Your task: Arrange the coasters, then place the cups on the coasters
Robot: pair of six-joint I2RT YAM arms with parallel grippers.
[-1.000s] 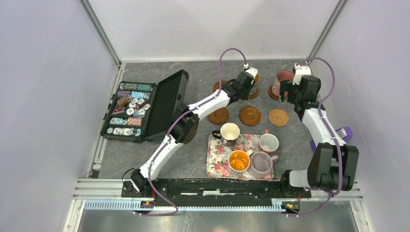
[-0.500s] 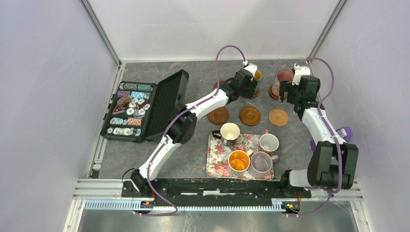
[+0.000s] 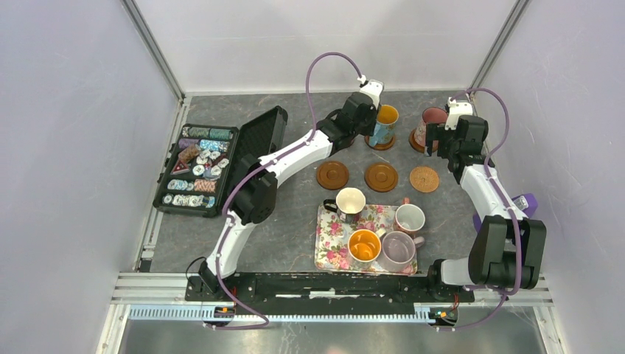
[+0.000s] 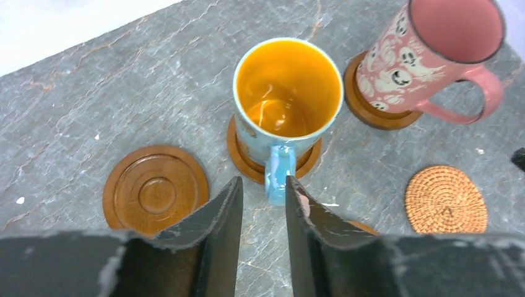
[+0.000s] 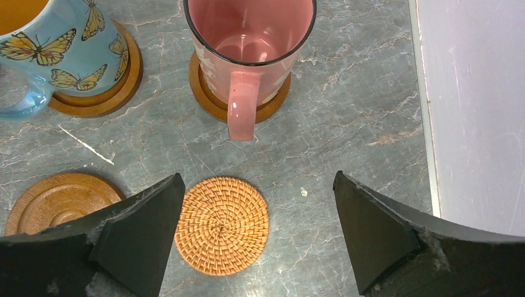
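A blue butterfly cup [image 4: 288, 93] with orange lining stands on a brown coaster [image 4: 247, 158] at the back. My left gripper [image 4: 263, 179] hovers just short of its handle [image 4: 280, 176], open by a narrow gap and holding nothing. To the right, the pink cup [image 5: 247, 43] stands on another brown coaster [image 5: 207, 102]. My right gripper [image 5: 258, 176] hangs wide open and empty above the tan coaster [image 5: 221, 224]. Two bare brown coasters [image 3: 333, 175] [image 3: 381, 177] lie left of the tan one. Several cups sit on or by the floral tray [image 3: 332, 251].
An open black case of poker chips [image 3: 199, 166] lies at the left, its raised lid [image 3: 254, 158] beside the left arm. The enclosure wall [image 5: 470, 111] runs close to the right of the pink cup. A purple object [image 3: 525, 203] lies behind the right arm.
The left arm has risen by the blue cup, which now shows more fully on its coaster. Its jaws widened, then narrowed again. The right arm has not moved.
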